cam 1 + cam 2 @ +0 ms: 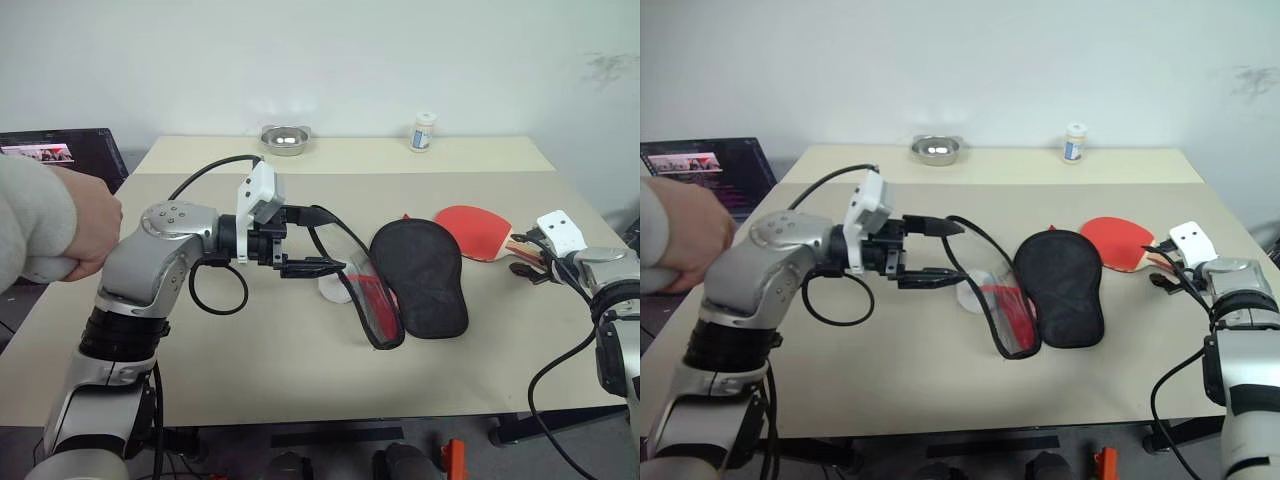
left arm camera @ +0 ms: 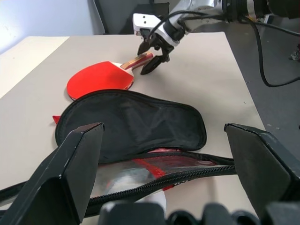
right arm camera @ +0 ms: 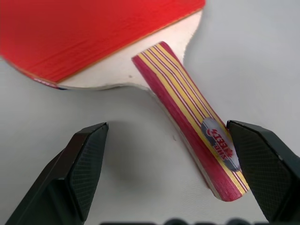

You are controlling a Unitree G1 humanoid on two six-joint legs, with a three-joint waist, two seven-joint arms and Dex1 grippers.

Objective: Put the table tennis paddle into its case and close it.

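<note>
Right now my right gripper has its jaws spread wide, one finger to each side of the paddle's handle, nothing clamped yet. The wrist view puts the striped handle off-centre in the gap, its butt end close against one finger and well clear of the other.

Left gripper also wide open, holding nothing. It hangs above the table, pointing across toward the case, fingers just above the unzipped mouth.

The table tennis paddle lies flat, red face up, near the table's right edge, its blade touching or just overlapping the far end of the case; I cannot tell which. Handle points toward the right edge.

The case lies mid-table, black side up, zipper open along the side facing the left arm, red lining showing inside. A small pale disc sits at the mouth, partly under the open flap.

Step in hand, as I judge it: grasp the handle.
- Centre the handle between the fingers before closing, or the near finger will shove it sideways and spin the blade.
- Get the fingertips low enough to catch the handle's sides; it lies flush on the table, little to bite on.
- Grip toward the butt, so the blade stays free to enter the pouch first.
- Lift level, slide away from the case edge so the black fabric isn't dragged.
- Left gripper should pinch the upper flap and hold the mouth open.

A person's hand is held in the air beside the left arm; I'd move slowly.
</note>
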